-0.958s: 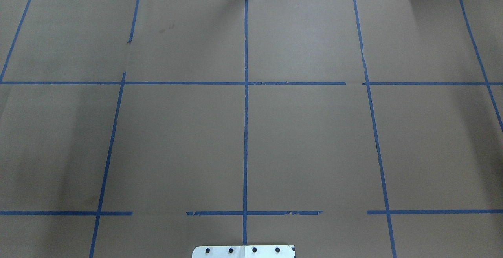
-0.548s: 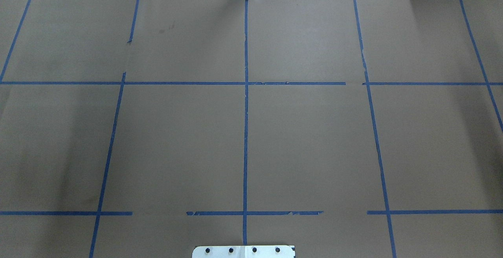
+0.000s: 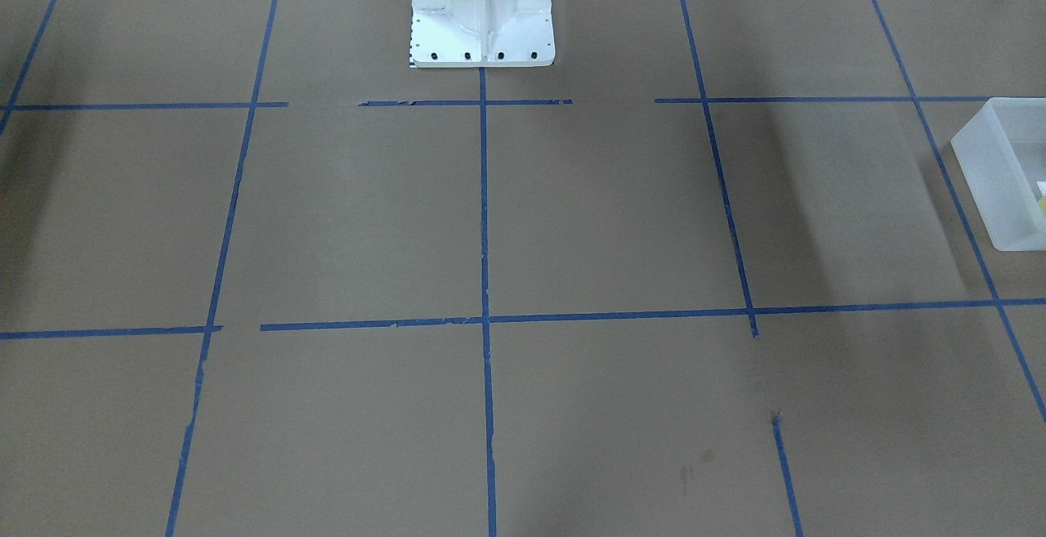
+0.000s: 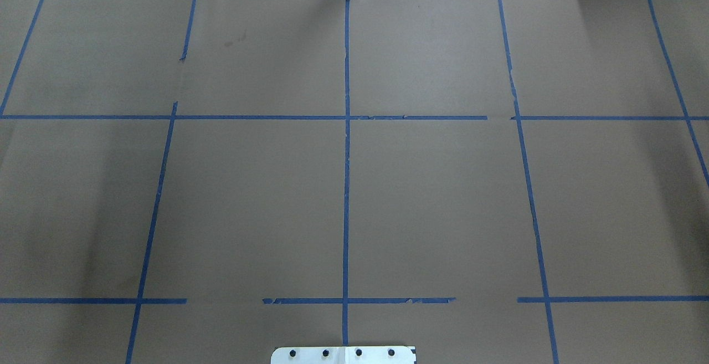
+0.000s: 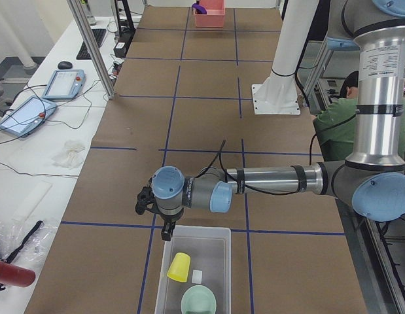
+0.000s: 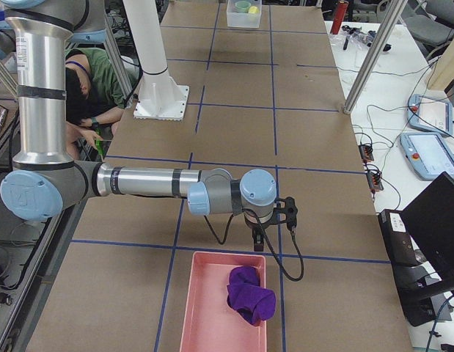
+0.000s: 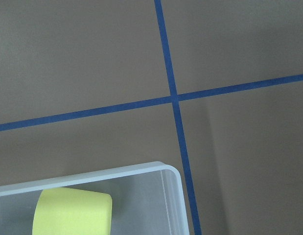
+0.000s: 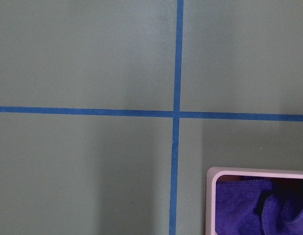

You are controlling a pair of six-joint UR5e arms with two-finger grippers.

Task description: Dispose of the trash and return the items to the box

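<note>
The frosted-white box [image 5: 215, 255] stands at the table's end on my left; it also shows in the front-facing view [image 3: 993, 177] and the left wrist view [image 7: 102, 174]. The yellow cup [image 5: 179, 267] lies on its side inside it and shows in the left wrist view [image 7: 73, 213]. The pale-green bowl [image 5: 199, 303] sits in the box beside a small white piece [image 5: 197, 276]. My left gripper [image 5: 167, 230] hangs over the box's near rim; I cannot tell if it is open. My right gripper [image 6: 256, 240] hangs just beyond a pink bin [image 6: 204, 308]; I cannot tell its state.
The pink bin holds a crumpled purple cloth [image 6: 250, 295], seen also in the right wrist view [image 8: 254, 205]. The white post stands at the table's side edge. Blue tape lines grid the brown paper. A seated person [image 6: 83, 88] is behind the robot.
</note>
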